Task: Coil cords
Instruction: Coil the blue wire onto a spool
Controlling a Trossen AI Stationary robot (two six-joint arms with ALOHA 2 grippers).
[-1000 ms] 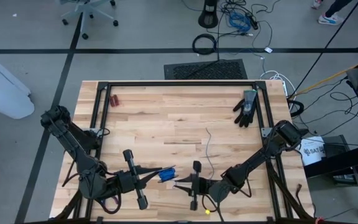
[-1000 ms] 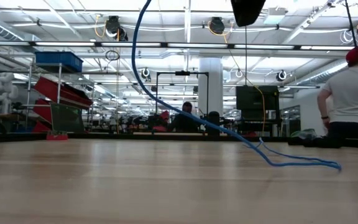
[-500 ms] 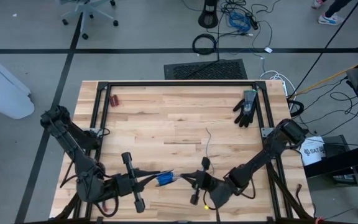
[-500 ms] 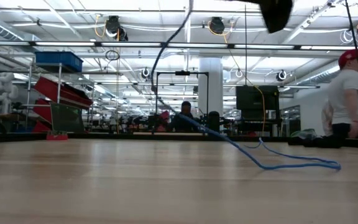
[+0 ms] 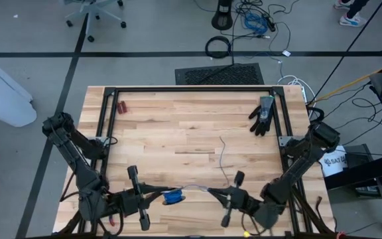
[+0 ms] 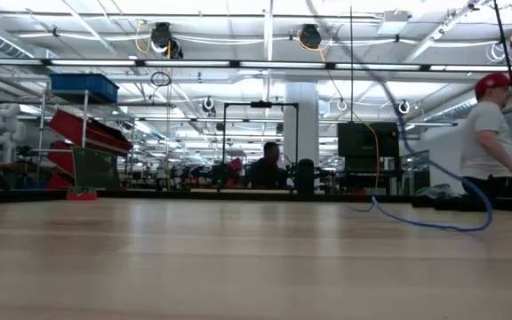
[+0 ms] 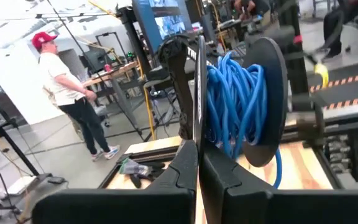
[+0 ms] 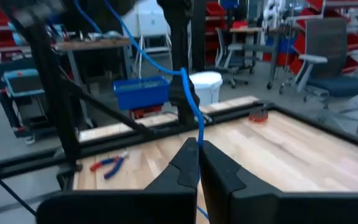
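Blue coiled cord (image 7: 238,102), wooden table (image 5: 178,133)

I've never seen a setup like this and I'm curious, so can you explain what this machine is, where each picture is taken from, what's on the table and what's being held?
This is a robot with two dark jointed arms working at a wooden table.

One picture looks straight down from above. One sits at table height and looks across into the room, where a person stands. The other two come from cameras on each arm's wrist.

Both arms reach toward each other at the table's near edge. The left end effector is shut on the thin dark rim of a spool with a blue cord wound on it. The right end effector is shut on the cord itself, and the loose tail trails across the table.

Also on the table: a black glove near the far right corner and a small red object near the far left.
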